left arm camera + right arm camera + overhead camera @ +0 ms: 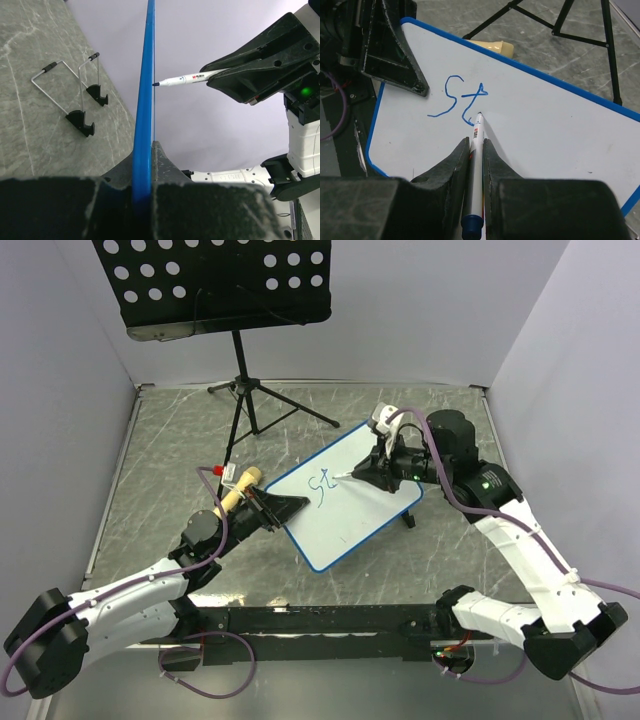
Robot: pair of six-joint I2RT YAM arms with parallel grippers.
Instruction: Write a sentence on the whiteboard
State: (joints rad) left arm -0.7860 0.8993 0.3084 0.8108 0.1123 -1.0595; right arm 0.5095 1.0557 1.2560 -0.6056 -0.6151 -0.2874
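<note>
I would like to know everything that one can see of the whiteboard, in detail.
The whiteboard is a smooth white rectangle with a thin blue frame and rounded corners. It is tilted, with the left gripper shut on its edge. Blue letters "St" are on it, and the marker in the right gripper touches it beside the "t".

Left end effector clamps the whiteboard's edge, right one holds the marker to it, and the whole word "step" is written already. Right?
Not the whole word: the right wrist view shows only "St" on the whiteboard so far. The rest holds: the left end effector clamps its edge, and the right end effector holds the marker to it.
</note>
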